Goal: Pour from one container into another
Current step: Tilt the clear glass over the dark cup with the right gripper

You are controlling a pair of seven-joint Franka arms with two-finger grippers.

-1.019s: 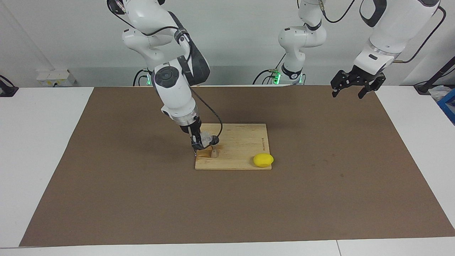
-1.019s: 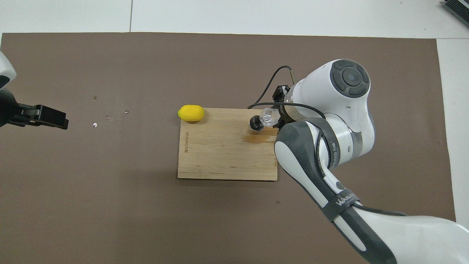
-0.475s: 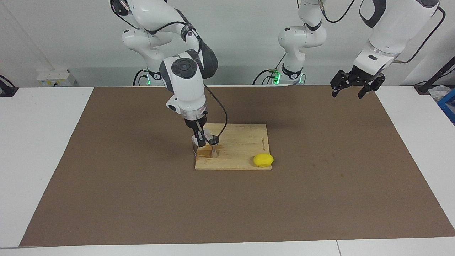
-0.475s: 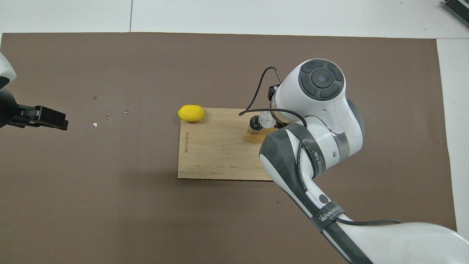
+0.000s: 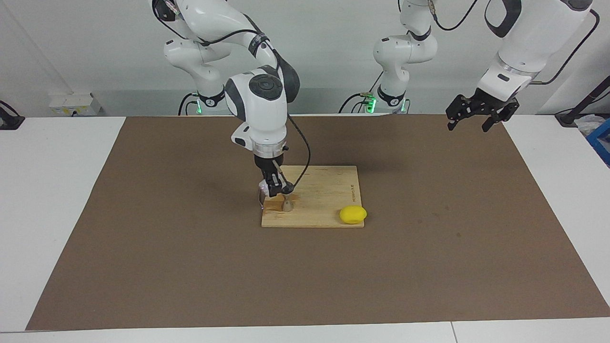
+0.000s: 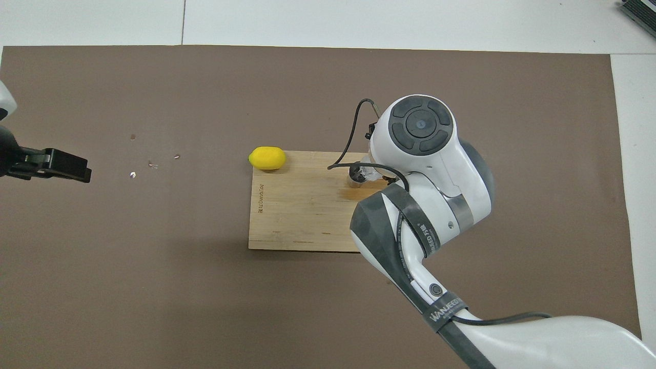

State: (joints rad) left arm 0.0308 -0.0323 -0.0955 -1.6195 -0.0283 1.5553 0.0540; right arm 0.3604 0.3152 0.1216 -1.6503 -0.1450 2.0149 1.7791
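On the wooden board (image 5: 324,190) mid-table, facing view: the small grey jigger (image 5: 287,205) stands upright near the board's corner toward the right arm's end and away from the robots. Right gripper (image 5: 274,188) hangs just above it, jaws clamped on the clear cup (image 5: 263,186), which shows only as a glassy glint beside the fingers. A yellow lemon (image 5: 353,215) sits at the board's other corner on that edge. Left gripper (image 5: 479,114) waits, jaws wide, over the brown mat (image 5: 429,262) at the left arm's end.

Overhead view: right arm's wrist and cable cover most of the cup (image 6: 370,171) and jigger (image 6: 356,177); a darker stain marks the board (image 6: 297,215) beside them. Lemon (image 6: 267,158) overhangs the board's corner. Left gripper (image 6: 66,165) over mat (image 6: 154,287).
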